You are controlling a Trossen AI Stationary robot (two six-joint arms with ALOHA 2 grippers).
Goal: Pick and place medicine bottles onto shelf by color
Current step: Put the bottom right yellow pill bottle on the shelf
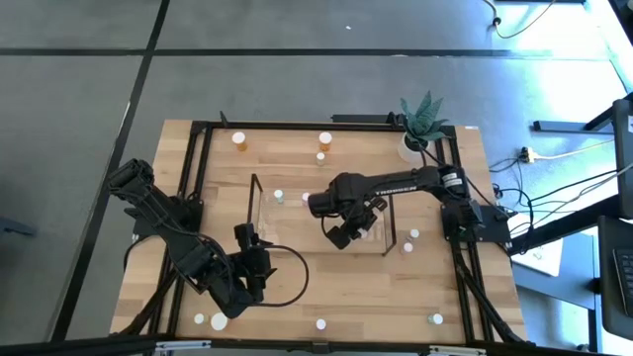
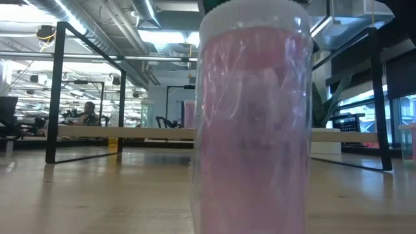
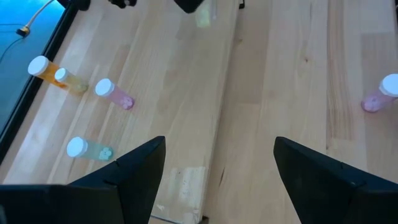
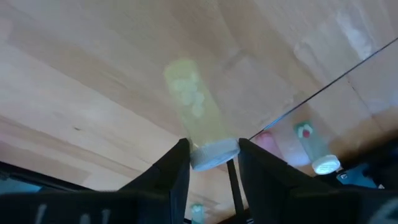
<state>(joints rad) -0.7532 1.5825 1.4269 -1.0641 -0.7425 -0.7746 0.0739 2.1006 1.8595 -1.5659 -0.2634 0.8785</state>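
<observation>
Right end effector gripping greenish bottle, over shelf

The only lettering I can find is a short line of white characters printed along the forearm link of my dark right arm, seen from the high view; it reads "TROSSEN". The pale greenish translucent bottle with the white cap pinched between my right gripper fingers shows no legible label. The large pinkish translucent bottle with the white cap standing close before the low camera carries no readable print either. The small capped bottles on the light wooden table in my left wrist view bear no text I can make out.
</observation>
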